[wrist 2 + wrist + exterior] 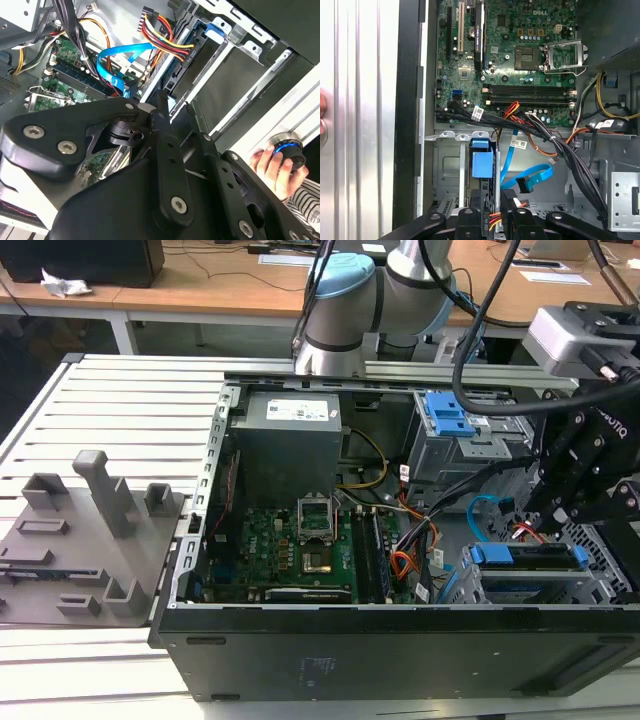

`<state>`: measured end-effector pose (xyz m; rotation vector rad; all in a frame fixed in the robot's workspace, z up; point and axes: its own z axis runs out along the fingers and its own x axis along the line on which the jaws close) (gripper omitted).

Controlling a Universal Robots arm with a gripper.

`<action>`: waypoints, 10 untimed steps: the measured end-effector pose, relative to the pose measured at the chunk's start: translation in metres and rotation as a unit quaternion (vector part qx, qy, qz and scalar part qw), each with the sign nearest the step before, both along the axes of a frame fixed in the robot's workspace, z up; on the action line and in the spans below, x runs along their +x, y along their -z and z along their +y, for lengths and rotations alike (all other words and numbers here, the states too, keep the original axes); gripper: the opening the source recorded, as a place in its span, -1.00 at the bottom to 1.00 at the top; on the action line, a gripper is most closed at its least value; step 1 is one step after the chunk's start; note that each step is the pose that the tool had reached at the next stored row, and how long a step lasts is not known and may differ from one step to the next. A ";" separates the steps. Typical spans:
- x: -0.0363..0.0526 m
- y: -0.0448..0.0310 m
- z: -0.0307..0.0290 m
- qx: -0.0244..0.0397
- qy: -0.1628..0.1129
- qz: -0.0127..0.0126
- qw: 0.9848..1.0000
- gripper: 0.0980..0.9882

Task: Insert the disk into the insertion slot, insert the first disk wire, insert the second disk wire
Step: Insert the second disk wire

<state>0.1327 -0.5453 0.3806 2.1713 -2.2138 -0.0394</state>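
Note:
The disk (528, 560) lies in the insertion slot (604, 578) at the case's front corner on the exterior view's right, its blue carrier tab (482, 163) facing out. My gripper (548, 524) hangs right above the disk's rear edge. In the first wrist view its fingers (469, 220) stand part open near a black plug with red and yellow wires, the first disk wire (493, 219). That orange and red bundle (161, 37) runs to the disk. The second disk wire (532, 177), a light-blue flat cable (119, 56), loops free beside it (487, 510).
A taller cage with a blue latch (449, 415) stands behind the gripper. The motherboard (290, 540) and power supply (290, 440) fill the case's middle. Black cable bundles (560, 145) cross near the slot. A grey fixture (90, 530) sits left. A person's hand (278, 161) holds a blue knob.

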 end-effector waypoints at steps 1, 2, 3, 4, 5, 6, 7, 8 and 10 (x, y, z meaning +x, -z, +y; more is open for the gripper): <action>0.0000 0.0000 0.0000 0.000 0.000 0.000 1.000 -0.54; 0.0000 -0.0001 0.0000 0.000 0.000 0.000 1.000 -0.54; 0.0000 -0.0001 0.0000 0.000 -0.001 0.000 1.000 -0.54; 0.0000 -0.0002 0.0000 0.000 -0.007 0.000 1.000 -0.54; 0.0001 -0.0002 0.0000 0.000 -0.022 0.000 1.000 -0.54; 0.0001 -0.0001 0.0000 0.000 -0.035 0.000 0.999 -0.54; 0.0001 -0.0001 0.0000 0.000 -0.044 0.000 0.999 -0.54; 0.0000 -0.0001 0.0000 0.000 -0.056 0.000 0.998 -0.54; 0.0000 -0.0001 0.0000 0.000 -0.082 0.000 0.997 -0.54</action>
